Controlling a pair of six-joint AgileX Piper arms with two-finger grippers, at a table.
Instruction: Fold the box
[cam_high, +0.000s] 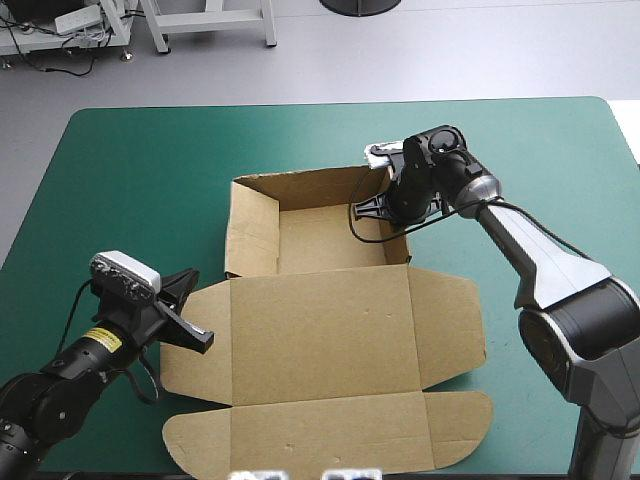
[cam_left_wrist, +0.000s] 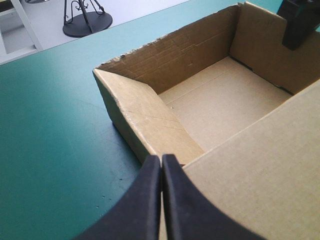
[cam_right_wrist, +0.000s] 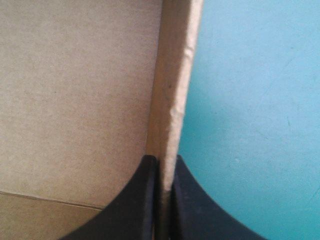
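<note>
The brown box (cam_high: 320, 330) lies in the middle of the table. Its far part is an open tray with raised walls, and the lid lies flat toward the near edge with its flaps spread. My right gripper (cam_high: 385, 208) reaches down at the tray's right wall. In the right wrist view this gripper (cam_right_wrist: 164, 159) is shut on that wall's (cam_right_wrist: 172, 90) top edge. My left gripper (cam_high: 200, 318) hovers well above the table by the lid's left flap. In the left wrist view it (cam_left_wrist: 161, 159) is shut, nothing between its fingers, tips pointing at the near end of the tray's left wall (cam_left_wrist: 150, 125). The right gripper (cam_left_wrist: 300, 22) shows beyond the tray.
Teal-green cover (cam_high: 150, 170) lies bare left of the tray and along the far edge. The lid's front flap (cam_high: 330, 435) reaches close to the table's near edge. On the right, cover shows between the box and my right arm.
</note>
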